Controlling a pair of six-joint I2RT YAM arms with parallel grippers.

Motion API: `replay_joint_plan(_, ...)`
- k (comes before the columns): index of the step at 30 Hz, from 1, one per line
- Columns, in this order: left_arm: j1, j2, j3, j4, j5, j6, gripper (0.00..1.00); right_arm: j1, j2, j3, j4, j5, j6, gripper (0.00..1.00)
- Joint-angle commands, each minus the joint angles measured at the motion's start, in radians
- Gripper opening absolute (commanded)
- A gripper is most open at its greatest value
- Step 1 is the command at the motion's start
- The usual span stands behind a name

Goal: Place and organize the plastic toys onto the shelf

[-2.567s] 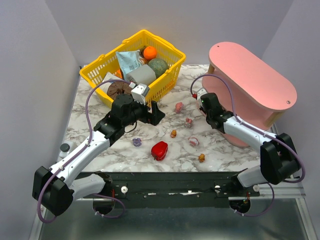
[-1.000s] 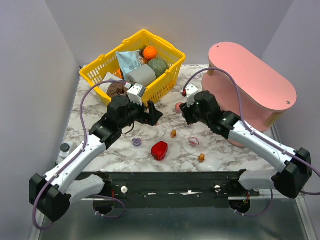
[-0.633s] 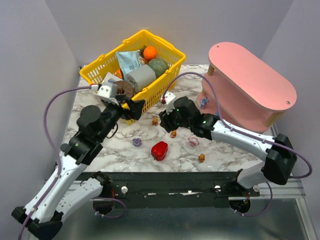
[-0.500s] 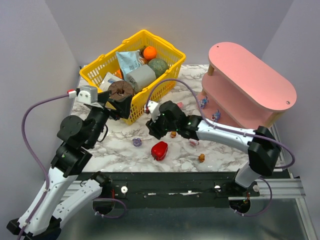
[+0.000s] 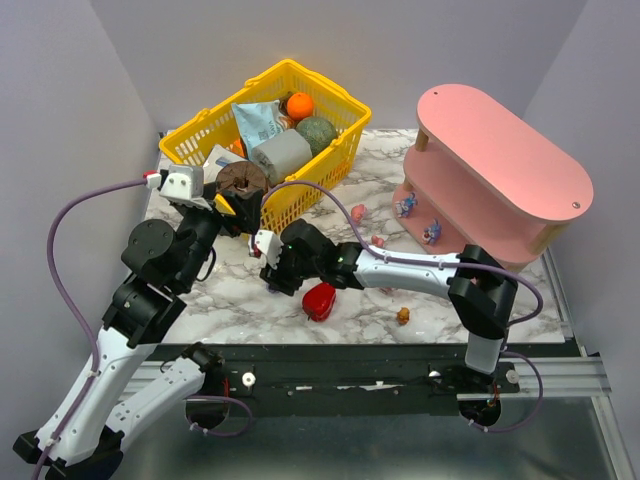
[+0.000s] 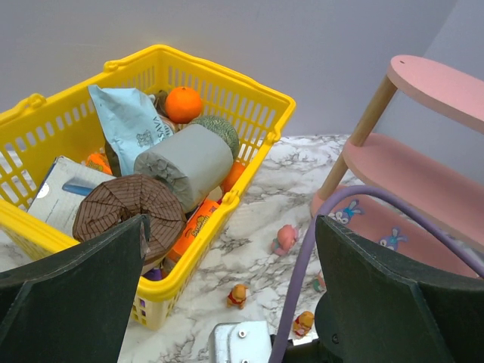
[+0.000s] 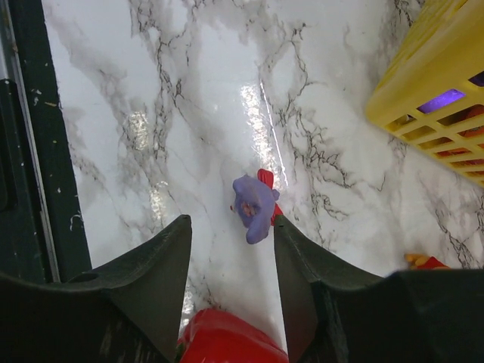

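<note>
**Right claw lined up on the purple toy, nothing gripped: slip risk.**
Nearest, an orange toy [image 5: 403,316] lies loose on the worktop [image 5: 240,310]. The red pepper [image 5: 319,300] sits just beside the right claw [image 7: 230,221], whose fingers are parted and empty. The purple toy [image 7: 253,206] shows between them on glossy marble. Closing off-centre could likely skid the toy away, or shove the pepper. A pink toy [image 5: 358,212] waits farther off. The shelf [image 5: 500,165] stands far right, well apart, so a weak pinch may drop the toy in transit. The left claw [image 6: 231,223] is raised near the yellow basket [image 5: 305,185], spread wide and empty.
</note>
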Motion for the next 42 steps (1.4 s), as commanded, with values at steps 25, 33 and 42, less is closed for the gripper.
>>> replay_joint_plan(25,0.004,-0.012,-0.039,-0.001,-0.013,0.029,0.99,0.008,0.063,0.052,-0.022,0.180,-0.015,0.01)
replay_joint_plan(33,0.004,-0.004,-0.042,0.011,-0.003,0.020,0.99,-0.034,-0.143,-0.015,-0.125,0.476,-0.009,0.01)
replay_joint_plan(42,0.004,0.020,-0.061,0.031,0.032,-0.003,0.99,-0.253,-0.454,-0.216,-0.237,0.539,-0.067,0.01)
